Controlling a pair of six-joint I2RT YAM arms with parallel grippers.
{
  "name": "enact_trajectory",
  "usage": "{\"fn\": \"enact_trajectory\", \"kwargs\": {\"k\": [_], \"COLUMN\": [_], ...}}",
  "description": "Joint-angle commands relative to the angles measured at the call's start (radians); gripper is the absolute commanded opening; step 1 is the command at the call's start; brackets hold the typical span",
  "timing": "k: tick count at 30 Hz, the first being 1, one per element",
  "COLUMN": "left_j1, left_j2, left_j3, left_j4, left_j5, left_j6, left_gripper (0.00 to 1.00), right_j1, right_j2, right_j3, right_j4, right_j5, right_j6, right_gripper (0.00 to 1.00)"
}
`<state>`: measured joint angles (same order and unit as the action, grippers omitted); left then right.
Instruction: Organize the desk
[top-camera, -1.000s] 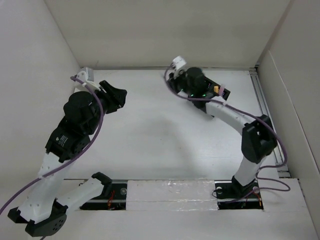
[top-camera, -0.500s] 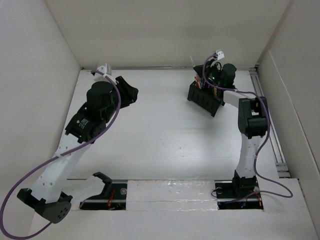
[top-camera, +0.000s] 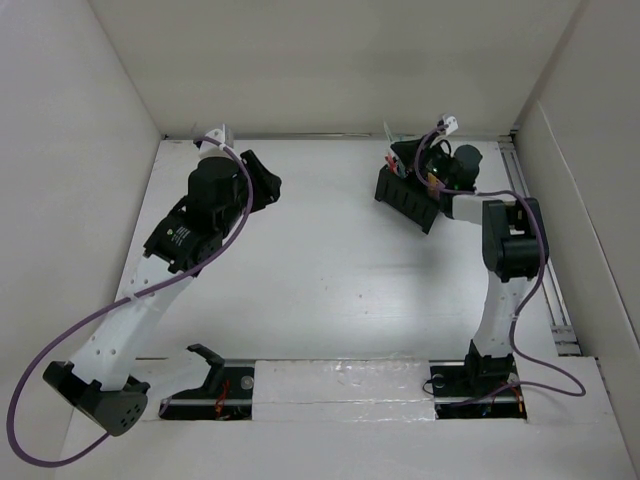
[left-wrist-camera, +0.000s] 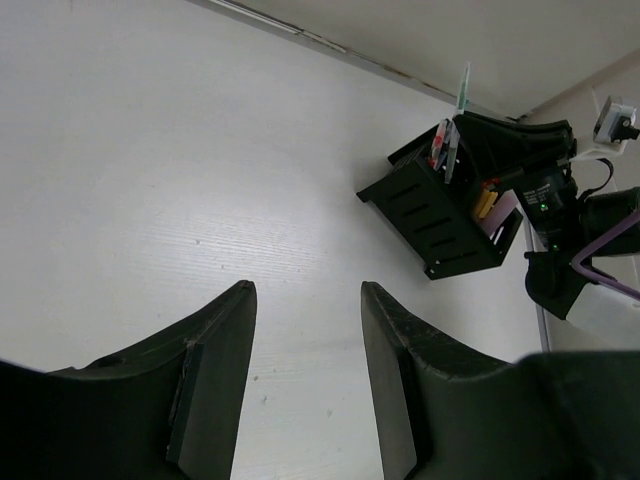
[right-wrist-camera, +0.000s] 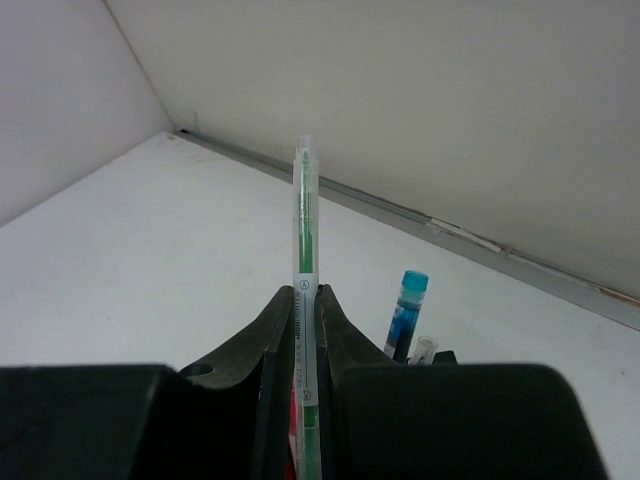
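The desk (top-camera: 320, 270) is a flat white tabletop between white walls. A small black pen holder (top-camera: 408, 197) stands at the back right, also in the left wrist view (left-wrist-camera: 440, 215). My right gripper (right-wrist-camera: 304, 293) is shut on a green highlighter (right-wrist-camera: 305, 230), held upright over the holder; its tip shows from above (top-camera: 387, 131). A blue-capped pen (right-wrist-camera: 406, 310) and a clear-capped pen (right-wrist-camera: 424, 348) stand in the holder. My left gripper (left-wrist-camera: 305, 300) is open and empty above the bare desk (left-wrist-camera: 150, 170) at the back left (top-camera: 262, 180).
A black-and-white rail strip (top-camera: 340, 385) runs along the front edge with both arm bases. A metal rail (top-camera: 530, 230) runs along the right wall. The back wall seam (right-wrist-camera: 480, 240) lies close behind the holder.
My right gripper swung from the middle back to the right, over the pen holder, and now holds the highlighter upright there. My left arm moved right.
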<state>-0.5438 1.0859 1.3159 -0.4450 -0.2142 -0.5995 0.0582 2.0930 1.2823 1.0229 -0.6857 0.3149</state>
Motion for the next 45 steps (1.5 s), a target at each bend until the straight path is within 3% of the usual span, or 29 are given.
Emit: {"fn": "enact_trajectory", "kwargs": {"k": [1,8,12,18,21,24,29,34,36,38,39,45], "left_j1": [-0.007,-0.007,-0.007,-0.007,-0.007,-0.007,-0.007,-0.007,-0.007,-0.007,-0.007,-0.007], "left_j2": [-0.001,-0.004,-0.011,-0.020,-0.021,-0.021,-0.026,0.028,0.051,0.063,0.063,0.008], "left_j3": [0.034,0.029,0.022,0.011,0.017,0.026,0.023,0.042,0.066,0.077,0.078,0.054], "left_j4": [0.040,0.048,0.046,0.052,0.048,0.040,0.040,0.025,0.006,0.005,0.011,0.049], "left_j5": [-0.008,0.010,0.009,0.016,0.016,0.013,0.007,0.016,0.021,0.029,0.033,0.093], "left_j6": [0.024,0.041,0.049,0.052,0.056,0.058,0.058,0.061,0.066,0.073,0.079,0.089], "left_gripper": [0.42,0.42,0.42,0.43,0.43,0.43,0.43,0.44,0.44,0.45,0.45,0.47], "right_j1": [-0.001,-0.011,-0.011,-0.011,-0.011,-0.011,-0.011,0.026,0.060,0.090,0.129,0.361], "right_j2": [-0.079,-0.129,-0.172,-0.162,-0.157,-0.149,-0.243,-0.385,-0.477,-0.554,-0.598,-0.947], "right_j3": [-0.024,-0.117,-0.169,-0.158,-0.134,-0.095,-0.113,-0.118,-0.120,-0.135,-0.149,-0.254], "right_j4": [0.115,0.121,0.054,0.003,-0.020,-0.024,-0.035,-0.211,-0.364,-0.467,-0.551,-0.881], "right_j5": [-0.018,0.009,0.043,0.044,0.055,0.043,0.048,0.064,0.098,0.162,0.193,0.536], "right_j6": [0.003,-0.016,-0.072,-0.115,-0.128,-0.122,-0.120,-0.223,-0.301,-0.385,-0.448,-0.588], "right_gripper": [0.02,0.11,0.23,0.22,0.15,0.19,0.36,0.53,0.76,0.81,1.00,1.00]}}
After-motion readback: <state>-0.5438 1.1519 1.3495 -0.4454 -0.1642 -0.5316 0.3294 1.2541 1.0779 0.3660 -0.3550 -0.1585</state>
